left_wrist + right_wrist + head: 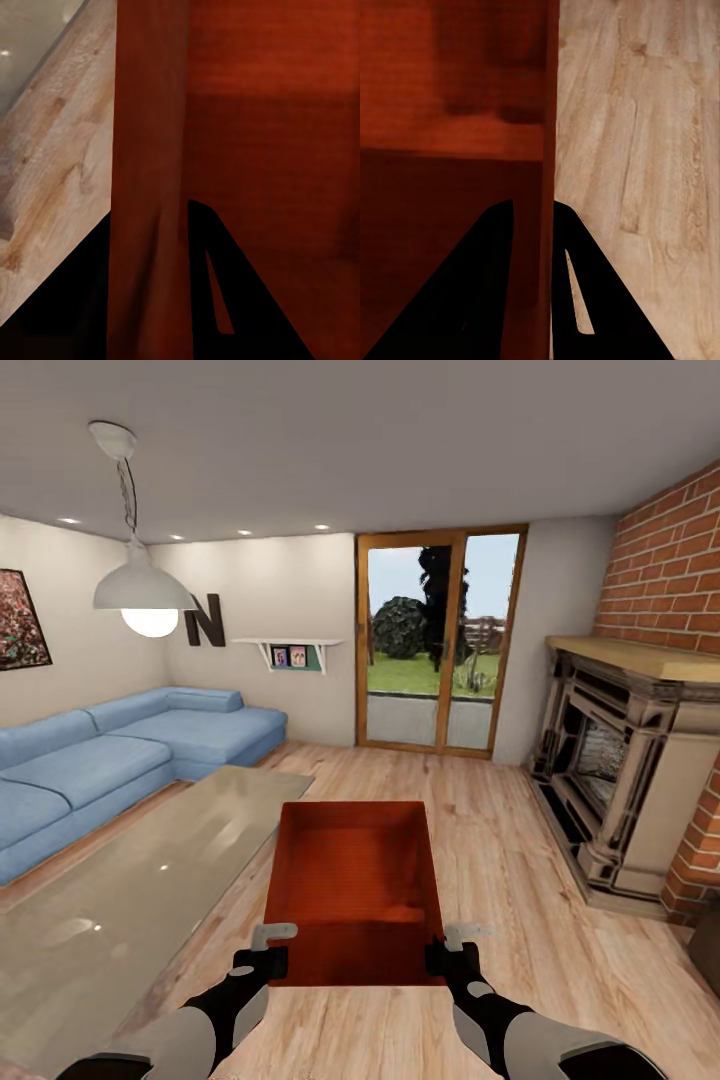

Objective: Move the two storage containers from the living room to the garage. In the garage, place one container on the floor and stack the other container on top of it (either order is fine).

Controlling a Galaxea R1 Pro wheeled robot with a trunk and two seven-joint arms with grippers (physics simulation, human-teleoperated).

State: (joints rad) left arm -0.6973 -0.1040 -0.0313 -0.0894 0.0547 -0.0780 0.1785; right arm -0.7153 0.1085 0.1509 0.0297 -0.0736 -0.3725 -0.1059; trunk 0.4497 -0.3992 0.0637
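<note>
One orange-red storage container (pixel 355 890) with no lid hangs level in front of me over the living room's light wood floor (pixel 500 830). My left gripper (pixel 268 952) is shut on the near end of its left wall, and my right gripper (pixel 450 950) is shut on the near end of its right wall. In the left wrist view the thin container wall (pixel 150 150) runs between the dark fingers (pixel 225 300) of the left gripper (pixel 150 300). The right wrist view shows the other wall (pixel 551 112) pinched by the right gripper (pixel 534 300), with wood planks beside it.
A glass-topped low table (pixel 130 890) lies close on the left, with a blue corner sofa (pixel 100 760) behind it. A stone fireplace (pixel 620 780) and brick wall stand at the right. Wood-framed glass doors (pixel 440 640) are straight ahead. A white pendant lamp (pixel 145 595) hangs at upper left.
</note>
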